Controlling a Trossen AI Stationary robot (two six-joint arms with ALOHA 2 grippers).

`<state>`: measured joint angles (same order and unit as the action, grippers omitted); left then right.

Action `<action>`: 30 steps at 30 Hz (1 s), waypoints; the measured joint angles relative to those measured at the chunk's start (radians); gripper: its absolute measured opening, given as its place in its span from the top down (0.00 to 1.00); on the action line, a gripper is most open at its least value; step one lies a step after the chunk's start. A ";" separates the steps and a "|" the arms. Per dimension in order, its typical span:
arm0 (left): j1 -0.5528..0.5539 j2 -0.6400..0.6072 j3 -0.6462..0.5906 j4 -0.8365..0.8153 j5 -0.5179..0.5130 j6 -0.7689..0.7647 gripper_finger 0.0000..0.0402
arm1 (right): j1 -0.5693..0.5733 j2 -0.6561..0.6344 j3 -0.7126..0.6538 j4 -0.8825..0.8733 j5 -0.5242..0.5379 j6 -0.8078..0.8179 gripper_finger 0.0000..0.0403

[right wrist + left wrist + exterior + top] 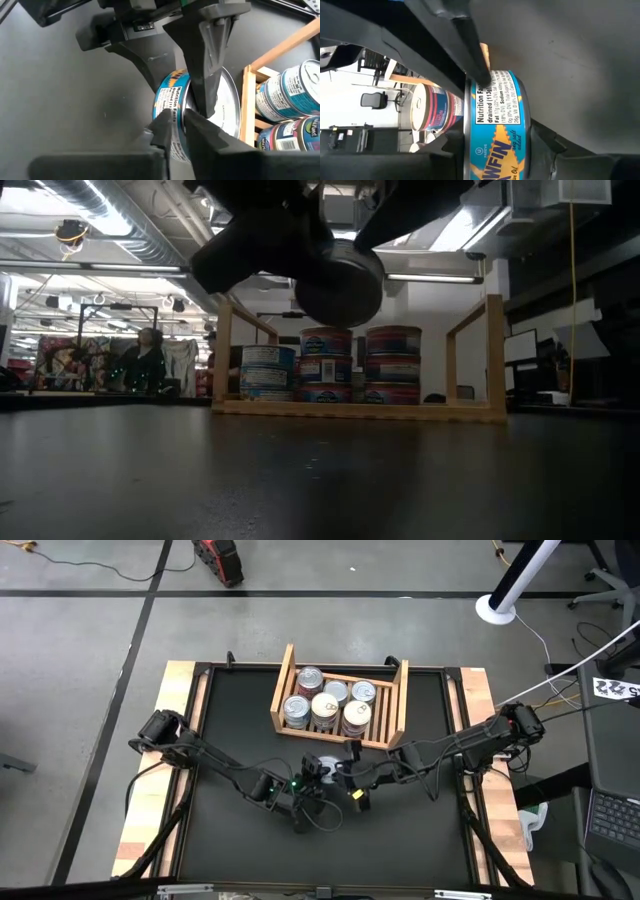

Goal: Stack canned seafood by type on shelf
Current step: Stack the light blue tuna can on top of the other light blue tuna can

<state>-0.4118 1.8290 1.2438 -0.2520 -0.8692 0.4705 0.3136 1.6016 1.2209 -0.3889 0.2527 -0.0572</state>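
Note:
A blue-labelled tin (329, 769) hangs in the air between my two grippers, in front of the shelf's near board; the low view shows the tin (340, 280) tilted and well clear of the table. My left gripper (316, 776) and my right gripper (346, 774) are both shut on it. The wooden shelf (283, 682) stands at the table's far middle and holds several tins (328, 706), stacked two and three high on its slatted base (350, 410). Red-labelled and blue-labelled tins on the shelf show in the wrist views (432, 112) (290, 95). My left gripper pinches the tin across its two flat faces, one finger on the lid (220, 107) and one on the bottom. The fingers (210, 60) come in level from the table's left side. The tin is lifted clear, tipped on edge with its label (495, 130) sideways. My right gripper pinches the tin's edge (181, 112) between its two fingers, one on the blue side label, one on the lid face. The fingers (200, 132) come from the table's right side, and one fingertip (476, 67) lies on the label near the rim. The tin is clear of the table.
The black table top (240, 720) lies bare to the left and the right of the shelf. A white stand base (497, 608) is on the floor beyond the far right corner. A laptop (610, 820) sits off the right edge. A person (150, 360) is in the room behind.

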 joint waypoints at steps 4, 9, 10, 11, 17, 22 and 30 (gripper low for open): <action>0.002 -0.001 0.000 0.005 -0.017 -0.004 0.67 | 0.000 0.001 0.009 -0.025 0.052 0.030 0.77; 0.003 -0.011 0.000 -0.001 -0.066 0.005 0.66 | 0.000 0.002 0.138 -0.234 0.061 0.034 0.68; 0.004 -0.014 0.000 -0.008 -0.082 0.006 0.67 | 0.000 0.002 0.174 -0.297 0.062 0.045 0.67; 0.007 -0.021 0.000 -0.018 -0.091 0.006 0.67 | 0.000 0.002 0.207 -0.359 0.062 0.061 0.67; 0.058 -0.077 0.001 -0.170 -0.145 -0.087 0.66 | 0.001 -0.008 0.355 -0.648 0.068 0.135 0.66; 0.131 -0.126 0.001 -0.317 -0.150 -0.206 0.67 | 0.001 -0.088 0.369 -0.730 0.069 0.136 0.66; 0.262 -0.137 0.001 -0.416 -0.137 -0.212 0.65 | 0.000 -0.250 0.370 -0.772 0.079 0.131 0.66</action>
<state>-0.1499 1.6917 1.2449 -0.6677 -1.0057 0.2587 0.3138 1.3519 1.5906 -1.1606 0.3321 0.0735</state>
